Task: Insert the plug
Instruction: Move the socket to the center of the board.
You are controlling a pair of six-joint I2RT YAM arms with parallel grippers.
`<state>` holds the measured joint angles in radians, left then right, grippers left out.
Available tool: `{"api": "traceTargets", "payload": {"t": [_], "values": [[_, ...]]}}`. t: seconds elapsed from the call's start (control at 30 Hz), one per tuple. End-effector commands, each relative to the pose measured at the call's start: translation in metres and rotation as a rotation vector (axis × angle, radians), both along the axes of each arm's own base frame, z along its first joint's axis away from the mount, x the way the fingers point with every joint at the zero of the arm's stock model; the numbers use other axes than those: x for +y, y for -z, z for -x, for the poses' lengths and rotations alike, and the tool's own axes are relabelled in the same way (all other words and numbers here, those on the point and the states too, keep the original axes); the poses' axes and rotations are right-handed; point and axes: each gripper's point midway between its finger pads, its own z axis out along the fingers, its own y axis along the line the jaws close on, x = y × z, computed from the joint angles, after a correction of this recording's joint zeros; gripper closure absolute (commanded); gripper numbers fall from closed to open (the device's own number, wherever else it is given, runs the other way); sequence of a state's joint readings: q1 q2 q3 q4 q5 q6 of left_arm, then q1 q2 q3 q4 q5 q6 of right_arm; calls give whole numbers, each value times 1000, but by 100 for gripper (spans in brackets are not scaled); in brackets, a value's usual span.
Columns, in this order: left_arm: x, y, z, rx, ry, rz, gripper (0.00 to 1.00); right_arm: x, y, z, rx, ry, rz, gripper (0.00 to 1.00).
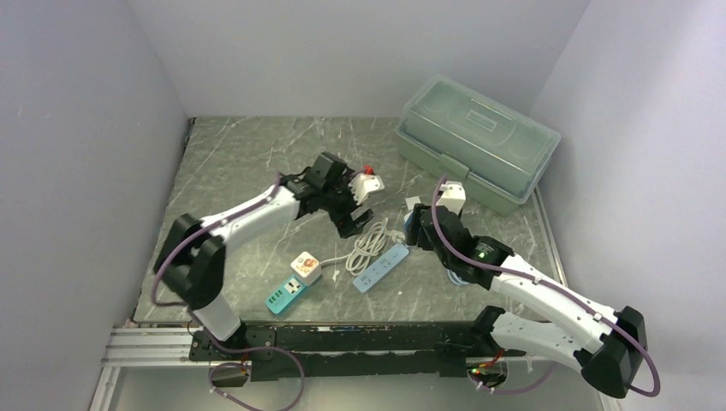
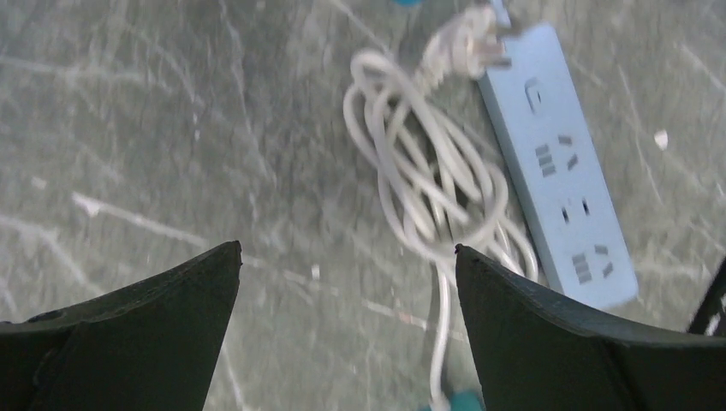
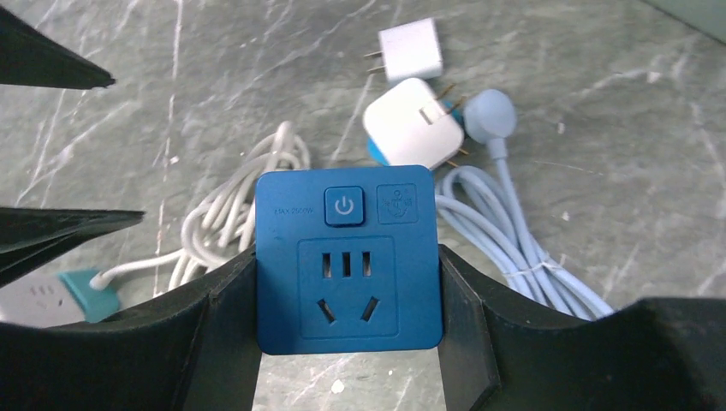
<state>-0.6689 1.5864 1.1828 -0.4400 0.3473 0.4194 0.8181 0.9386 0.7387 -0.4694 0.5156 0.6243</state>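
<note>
Take the light blue power strip (image 1: pixel 382 266) as your marker. The white cable (image 2: pixel 428 180) lies coiled just beside the strip's left side. The cable's white plug (image 2: pixel 462 50) rests at the strip's far end, touching it or nearly so; the view there is too blurred to say which. That plug is most likely the one you must pick up. Your left gripper (image 2: pixel 348 253) hangs over the coil with its jaws spread wide and nothing in them. Carry it to the strip's far end and close on the plug body, not the cord, leaving the pins free. Just beyond that same end, your right gripper (image 3: pixel 348 287) is clamped on the sides of a blue socket cube (image 3: pixel 348 261), whose face and slots are unobstructed. Hold the cube steady, match the pins to its slots, and push straight in. Farther from the strip lies a white adapter (image 3: pixel 413 133); leave it alone.
</note>
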Motion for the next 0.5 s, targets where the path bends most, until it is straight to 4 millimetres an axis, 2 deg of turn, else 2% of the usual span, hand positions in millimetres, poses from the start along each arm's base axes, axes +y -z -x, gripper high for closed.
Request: {"api": "traceTargets", "payload": {"t": [0.0, 0.17, 0.3, 0.47], "values": [[-57, -7, -14, 31, 43, 102, 0, -26, -17, -6, -81, 148, -26, 100], [-84, 34, -9, 138, 112, 63, 0, -35, -19, -3, -92, 170, -42, 100], [-87, 59, -16, 144, 105, 1, 1, -42, -23, -1, -110, 183, -51, 100], [-76, 68, -40, 49, 31, -73, 36, -43, -29, 1, -131, 177, -82, 100]]}}
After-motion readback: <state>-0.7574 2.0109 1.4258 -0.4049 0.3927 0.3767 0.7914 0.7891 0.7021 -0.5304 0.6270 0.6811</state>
